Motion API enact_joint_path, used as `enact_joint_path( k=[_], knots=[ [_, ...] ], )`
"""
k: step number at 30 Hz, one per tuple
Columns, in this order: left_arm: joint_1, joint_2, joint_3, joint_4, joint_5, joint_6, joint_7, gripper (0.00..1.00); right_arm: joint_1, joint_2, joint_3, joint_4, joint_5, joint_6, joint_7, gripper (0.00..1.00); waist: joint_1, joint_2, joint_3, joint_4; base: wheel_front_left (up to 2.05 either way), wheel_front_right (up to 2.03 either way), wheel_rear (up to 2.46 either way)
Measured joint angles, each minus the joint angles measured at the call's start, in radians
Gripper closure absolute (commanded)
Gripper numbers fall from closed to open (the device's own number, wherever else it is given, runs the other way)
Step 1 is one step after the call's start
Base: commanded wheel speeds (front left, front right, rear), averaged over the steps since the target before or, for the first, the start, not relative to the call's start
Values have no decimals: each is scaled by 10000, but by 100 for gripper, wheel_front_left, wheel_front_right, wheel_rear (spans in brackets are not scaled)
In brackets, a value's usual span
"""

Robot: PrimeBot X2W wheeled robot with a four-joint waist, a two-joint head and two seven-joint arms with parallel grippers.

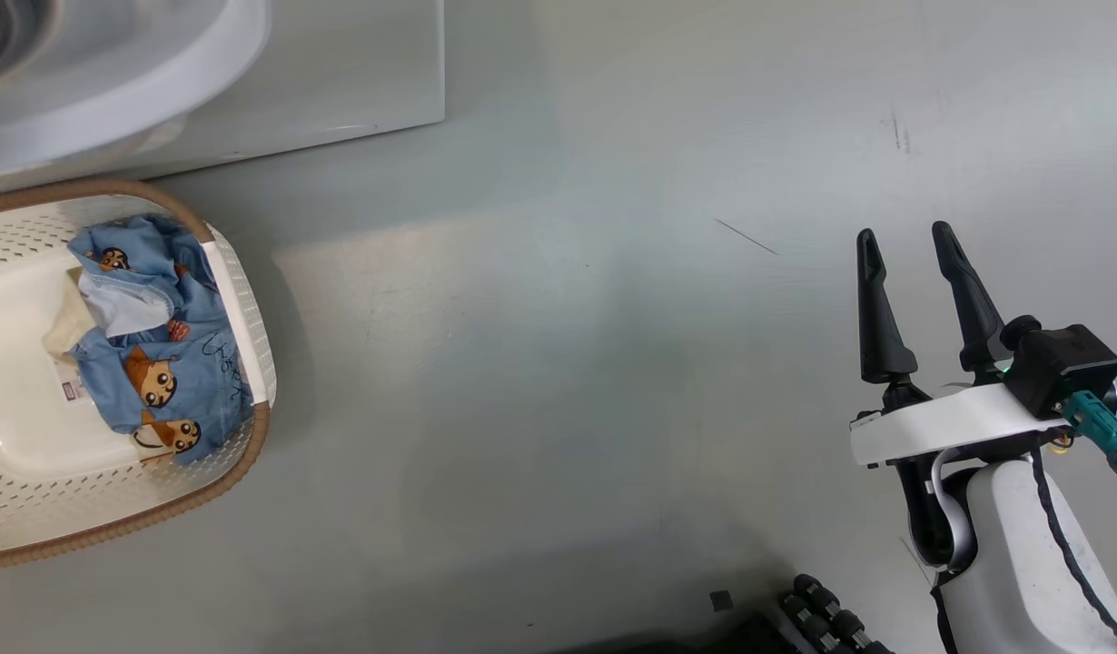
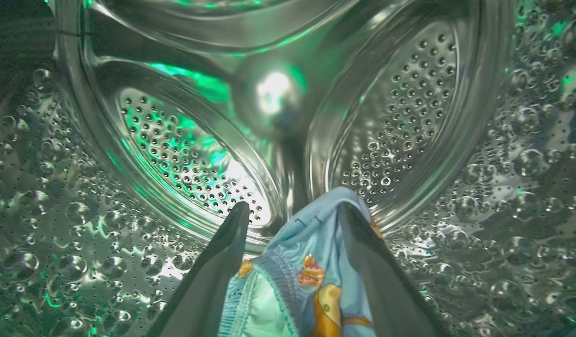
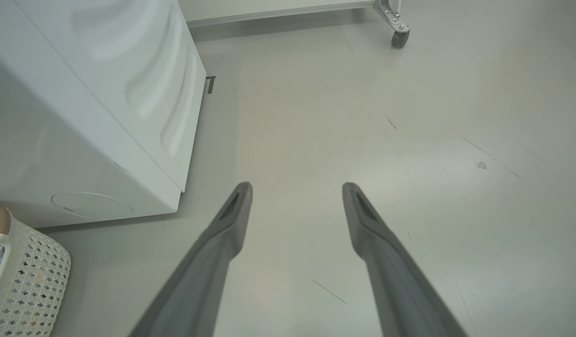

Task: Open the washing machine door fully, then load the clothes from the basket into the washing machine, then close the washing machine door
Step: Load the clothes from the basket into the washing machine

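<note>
In the drum [image 2: 400,117], clothes [image 2: 309,248] sit cropped between spread left jaws.

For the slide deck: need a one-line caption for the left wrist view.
Left tool inside the steel drum, jaws apart, with a light blue printed garment lying between them.

Head view: the washing machine [image 1: 322,73] is cut off at the upper left of the frame. The basket [image 1: 241,309] is cut off by the left edge, and its sticker [image 1: 71,391] is too small to read.
Left wrist view: the garment [image 2: 316,252] runs off the bottom edge and is partly hidden behind the fingers [image 2: 381,281] of the left gripper [image 2: 292,208].
</note>
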Motion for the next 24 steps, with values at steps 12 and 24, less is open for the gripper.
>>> enact_joint_path(
  k=[12, 24],
  knots=[
    [611, -255, -71, 44, -244, 0, -46, 0, 0, -127, -146, 46, -192, 0, 0, 0, 0, 0, -595, 438, 0, 0, 0],
    [2191, -299, -178, -742, -393, 0, -48, 0, 4, -127, 81, 81, -295, 0, 0, 0, 0, 0, -1073, 743, 0, 0, 0]
  ],
)
